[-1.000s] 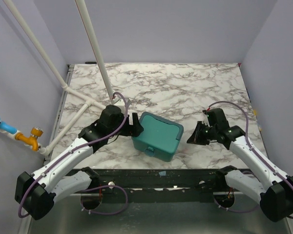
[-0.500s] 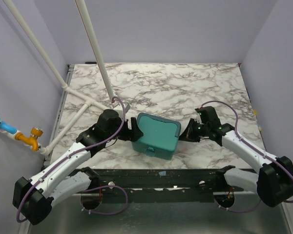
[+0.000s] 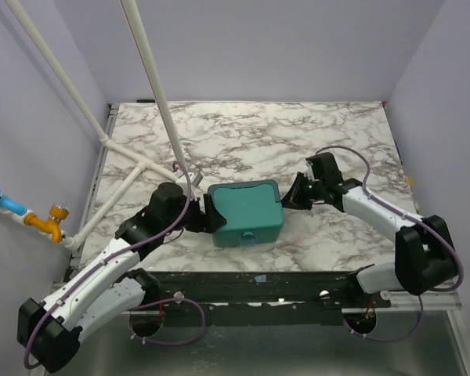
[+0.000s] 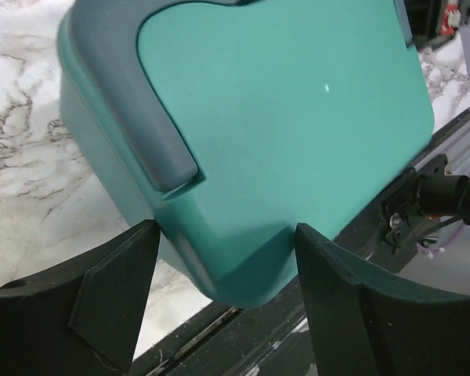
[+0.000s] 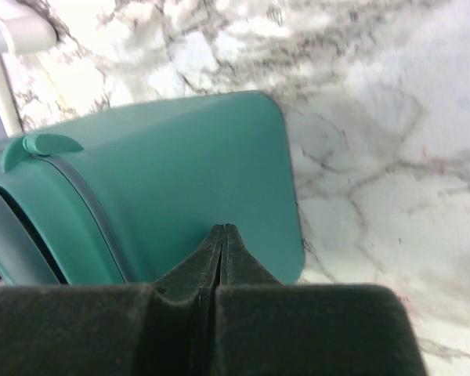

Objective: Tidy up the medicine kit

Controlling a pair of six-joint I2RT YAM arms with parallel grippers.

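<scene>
The medicine kit (image 3: 245, 211) is a deep teal box with its lid down, lying near the table's front edge, with its small latch tab (image 3: 251, 235) facing the front edge. My left gripper (image 3: 207, 215) is open at its left side. In the left wrist view the kit's (image 4: 282, 133) near corner sits between the gripper's (image 4: 225, 235) black fingers (image 4: 113, 298), close to both. My right gripper (image 3: 288, 200) is shut, and its closed tips (image 5: 223, 231) press against the kit's (image 5: 180, 180) right wall.
White pipes (image 3: 133, 168) run across the table's left part, just behind my left arm. A black rail (image 3: 258, 278) lines the front edge, right below the kit. The marble tabletop (image 3: 298, 141) stretches behind the kit. A blue and orange fitting (image 3: 19, 210) hangs at the left wall.
The right gripper moved left and away against the kit, which turned from skewed to square with the front edge. The left gripper followed the kit's left side, its jaws narrowing a little.
</scene>
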